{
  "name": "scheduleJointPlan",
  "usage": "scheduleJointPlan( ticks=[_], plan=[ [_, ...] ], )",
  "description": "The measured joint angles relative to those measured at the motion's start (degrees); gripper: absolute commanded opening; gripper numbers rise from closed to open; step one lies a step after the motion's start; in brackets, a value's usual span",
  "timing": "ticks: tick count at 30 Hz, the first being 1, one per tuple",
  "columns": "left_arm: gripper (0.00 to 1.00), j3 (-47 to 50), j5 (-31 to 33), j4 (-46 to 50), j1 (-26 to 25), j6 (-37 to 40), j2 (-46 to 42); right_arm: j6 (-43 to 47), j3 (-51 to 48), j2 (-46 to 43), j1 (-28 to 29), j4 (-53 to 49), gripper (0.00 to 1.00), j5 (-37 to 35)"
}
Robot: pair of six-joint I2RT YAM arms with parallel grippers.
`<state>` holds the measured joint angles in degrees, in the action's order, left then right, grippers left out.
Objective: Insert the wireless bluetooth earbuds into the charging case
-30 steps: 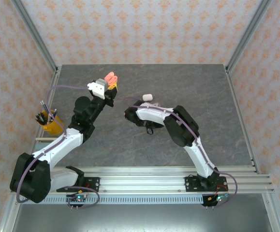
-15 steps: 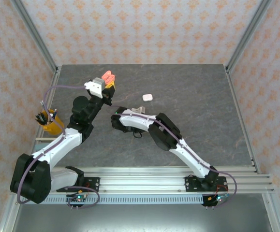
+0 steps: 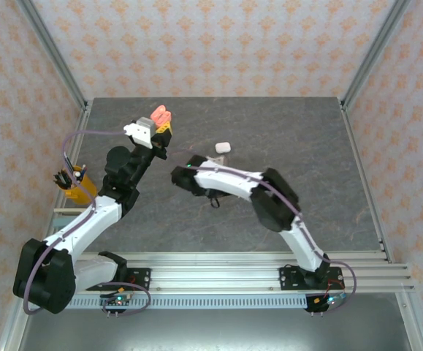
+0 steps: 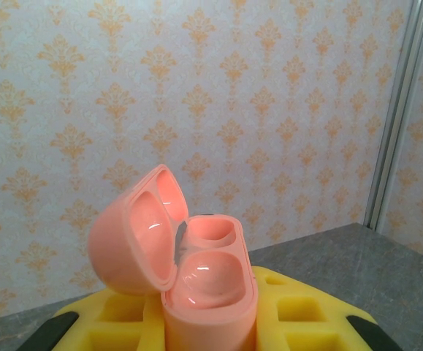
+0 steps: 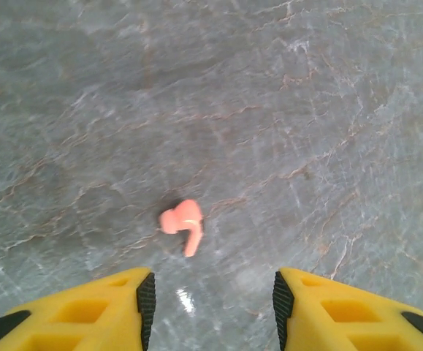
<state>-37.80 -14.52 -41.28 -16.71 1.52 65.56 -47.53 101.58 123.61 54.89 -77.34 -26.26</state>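
The right gripper hangs over the grey marbled table with its yellow jaws apart. Just ahead, at 12 o'clock, a tiny salmon-pink stemmed plastic earbud lies on the table. At 2 o'clock rests a small white pebble-shaped case. At 11 o'clock, the raised left gripper is clamped on a salmon-pink plastic charging case, its lid open.

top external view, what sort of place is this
Probably a robot lab work cell: a stone-look tabletop boxed in by patterned panels on metal posts, with an aluminium mounting rail along its near edge.
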Motion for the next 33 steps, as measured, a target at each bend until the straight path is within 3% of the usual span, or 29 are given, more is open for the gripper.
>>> scheduleJointPlan(
  ticks=[7,12,17,33],
  plan=[
    [0.00,-0.11,-0.07,2.12,0.00,0.02,-0.33,5.33,-18.38,-14.95,-10.16,17.75,0.42,12.87],
    [0.00,-0.79,-0.48,3.69,0.00,0.04,-0.33,6.97,-29.11,-17.53,-16.92,29.94,0.41,25.92],
    [0.00,-1.27,-1.36,4.83,0.00,0.22,-0.33,5.77,-33.48,-18.43,-19.69,37.59,0.39,34.01],
    [0.00,-1.97,-1.64,5.05,0.00,0.42,0.90,1.03,-35.78,-20.06,-20.06,46.05,0.35,40.37]
  ],
)
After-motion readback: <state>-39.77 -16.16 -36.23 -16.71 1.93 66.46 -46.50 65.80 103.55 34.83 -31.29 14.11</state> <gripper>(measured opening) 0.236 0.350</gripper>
